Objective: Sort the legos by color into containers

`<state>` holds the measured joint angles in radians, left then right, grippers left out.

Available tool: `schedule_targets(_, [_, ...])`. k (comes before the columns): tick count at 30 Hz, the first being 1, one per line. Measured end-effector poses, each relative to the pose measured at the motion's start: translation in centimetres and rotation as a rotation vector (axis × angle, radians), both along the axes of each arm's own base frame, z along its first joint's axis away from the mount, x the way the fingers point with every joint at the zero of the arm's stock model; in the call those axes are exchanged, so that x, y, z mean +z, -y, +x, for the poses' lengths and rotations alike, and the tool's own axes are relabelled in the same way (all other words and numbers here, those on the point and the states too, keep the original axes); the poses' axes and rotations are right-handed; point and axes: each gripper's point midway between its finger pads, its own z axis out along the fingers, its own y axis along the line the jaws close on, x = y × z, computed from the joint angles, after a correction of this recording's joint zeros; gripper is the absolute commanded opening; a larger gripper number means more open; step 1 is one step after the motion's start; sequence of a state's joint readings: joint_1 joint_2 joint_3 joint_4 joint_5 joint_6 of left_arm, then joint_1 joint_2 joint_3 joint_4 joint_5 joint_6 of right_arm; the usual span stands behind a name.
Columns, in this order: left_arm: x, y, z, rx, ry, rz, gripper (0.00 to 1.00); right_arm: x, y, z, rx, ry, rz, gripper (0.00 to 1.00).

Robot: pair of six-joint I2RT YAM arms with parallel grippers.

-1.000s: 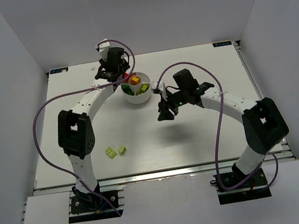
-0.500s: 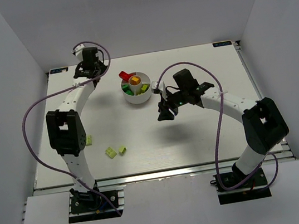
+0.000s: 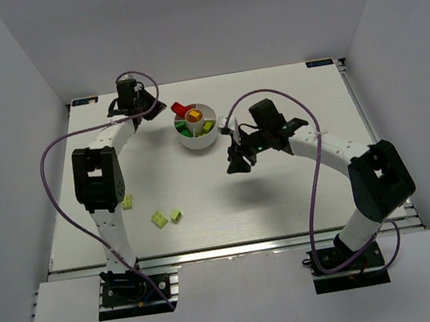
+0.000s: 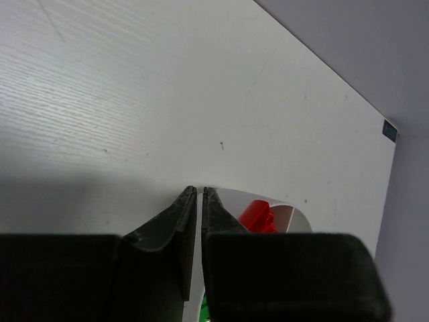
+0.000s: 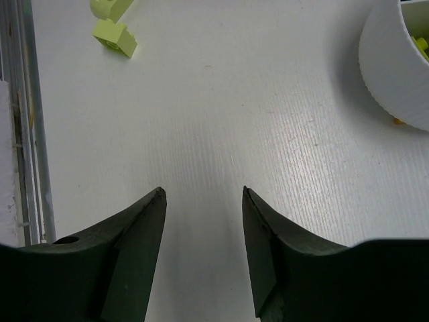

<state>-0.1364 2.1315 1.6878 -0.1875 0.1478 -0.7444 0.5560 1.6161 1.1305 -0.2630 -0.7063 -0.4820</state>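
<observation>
**Lego sort check-in: three lime bricks loose on the table, both grippers empty**

From the top camera we count one white dish [image 3: 213,138] sitting mid-table toward the far side, and three pale lime legos [image 3: 159,219] loose on the table [image 3: 287,207], well apart from the dish. Two of them sit side by side. The third [image 3: 127,202] is off to their left, near the left arm. One red lego [image 3: 180,108] is at the dish's far-left rim, and we can't tell if it's in a wedge or perched on the edge. Inside we make out an orange-yellow piece [image 3: 194,115] in the central cup, dark green [image 3: 186,131] in a near-left wedge and lime [image 3: 206,127] in a near-right one. The exact counts in there are too small for us to call. The left gripper [image 3: 152,108] is just left of the dish. The right gripper [image 3: 238,166] hangs over bare table, near the dish on its right.

In the left wrist view, the left gripper [image 4: 199,192] has its fingers pressed together with only a hairline slit between them and nothing pinched. The red lego [image 4: 258,216] and the dish rim [image 4: 295,218] show just past the tips.

In the right wrist view, the right gripper [image 5: 201,194] is spread fairly wide, holding and touching nothing. Two lime legos [image 5: 115,37] sit at the top left and the dish wall [image 5: 395,67] at the top right.
</observation>
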Motion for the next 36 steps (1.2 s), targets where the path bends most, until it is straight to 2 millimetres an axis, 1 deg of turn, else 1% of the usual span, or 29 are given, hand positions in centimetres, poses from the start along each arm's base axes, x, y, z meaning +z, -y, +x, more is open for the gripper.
schedule_targets(3, [0.0, 0.2, 0.2, -0.025, 0.015, -0.048, 0.23, 0.0, 0.0, 0.0, -0.001, 0.000, 0.000, 0.55])
schedule_targets(8, [-0.3, -1.2, 1.2, -0.017, 0.036, -0.108, 0.27, 0.0, 0.2, 0.2, -0.006, 0.000, 0.000, 0.55])
schedule_targets(11, [-1.7, -1.7, 1.6, -0.015, 0.014, -0.150, 0.30, 0.0, 0.2, 0.2, -0.006, 0.000, 0.000, 0.54])
schedule_targets(13, [-2.9, -1.6, 1.8, -0.020, -0.009, -0.183, 0.32, 0.0, 0.2, 0.2, -0.007, 0.000, 0.000, 0.55])
schedule_targets(17, [-5.0, -0.2, 1.5, -0.054, -0.061, -0.257, 0.36, 0.0, 0.3, 0.3, -0.009, 0.000, 0.000, 0.55])
schedule_targets(19, [-5.3, 0.4, 1.3, -0.073, -0.074, -0.289, 0.37, 0.0, 0.3, 0.3, -0.010, 0.000, 0.000, 0.55])
schedule_targets(21, [-5.0, 0.9, 1.4, -0.093, -0.066, -0.324, 0.38, 0.0, 0.3, 0.4, -0.012, -0.001, -0.001, 0.55])
schedule_targets(25, [-3.5, 1.9, 1.5, -0.134, -0.033, -0.383, 0.38, 0.0, 0.4, 0.4, -0.013, -0.001, -0.001, 0.55])
schedule_targets(30, [-2.3, 2.5, 1.6, -0.162, -0.007, -0.433, 0.39, 0.0, 0.4, 0.3, -0.012, -0.003, -0.002, 0.55])
schedule_targets(36, [-1.4, 3.2, 1.4, -0.187, 0.007, -0.492, 0.40, 0.0, 0.4, 0.3, -0.012, -0.003, -0.002, 0.55])
